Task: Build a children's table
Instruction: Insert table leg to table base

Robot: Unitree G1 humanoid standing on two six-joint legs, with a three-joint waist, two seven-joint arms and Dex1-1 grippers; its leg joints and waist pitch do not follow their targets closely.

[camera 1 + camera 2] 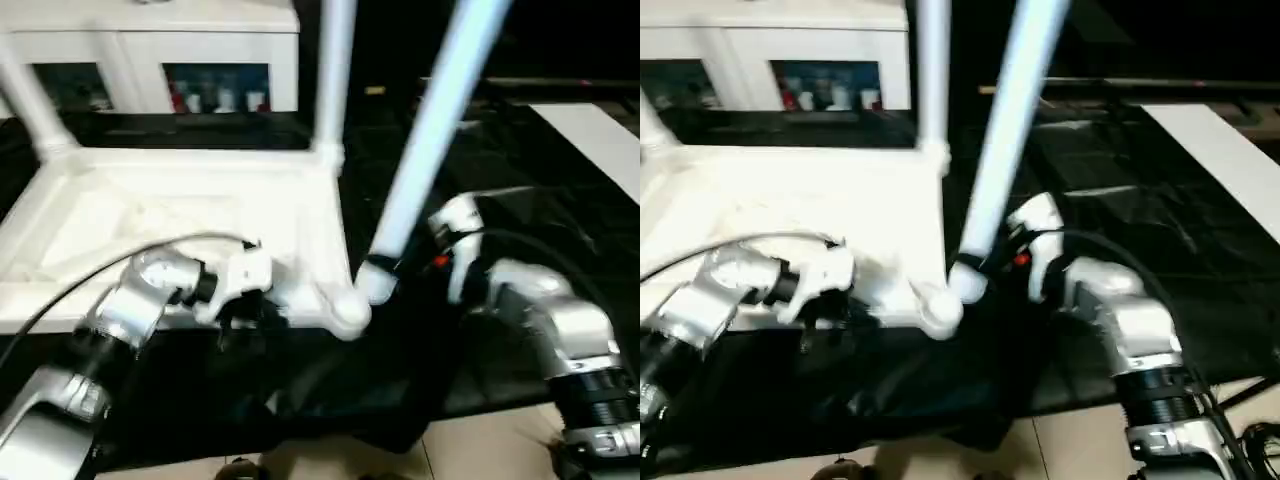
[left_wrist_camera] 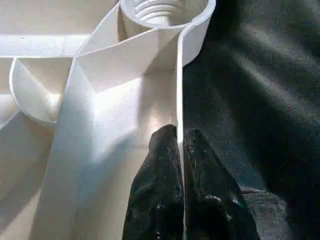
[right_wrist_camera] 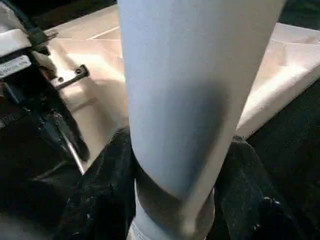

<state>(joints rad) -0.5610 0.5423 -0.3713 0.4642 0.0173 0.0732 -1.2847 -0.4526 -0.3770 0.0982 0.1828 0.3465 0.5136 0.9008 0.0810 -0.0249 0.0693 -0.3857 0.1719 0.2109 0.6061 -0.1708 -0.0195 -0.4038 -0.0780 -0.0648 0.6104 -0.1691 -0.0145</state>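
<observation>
You see the smooth white plastic table top point(image 1: 190, 215) lying upside down on black cloth point(image 1: 520, 180). Left gripper point(image 2: 179, 145) pinches its thin rim; right gripper point(image 3: 170, 200) clamps a tapered tube leg point(image 1: 430, 130), tilted near the round corner socket point(image 1: 345, 312).

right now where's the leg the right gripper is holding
In the left eye view the leg leans at right of centre, its lower end at the table top's near corner socket.

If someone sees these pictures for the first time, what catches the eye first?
First comes the long white leg, tilted, held near its lower end by the right gripper just beside the near corner socket of the upturned tabletop. Next, the left gripper pinches the tabletop's thin edge wall. Two more legs already stand upright at the far corners.
</observation>
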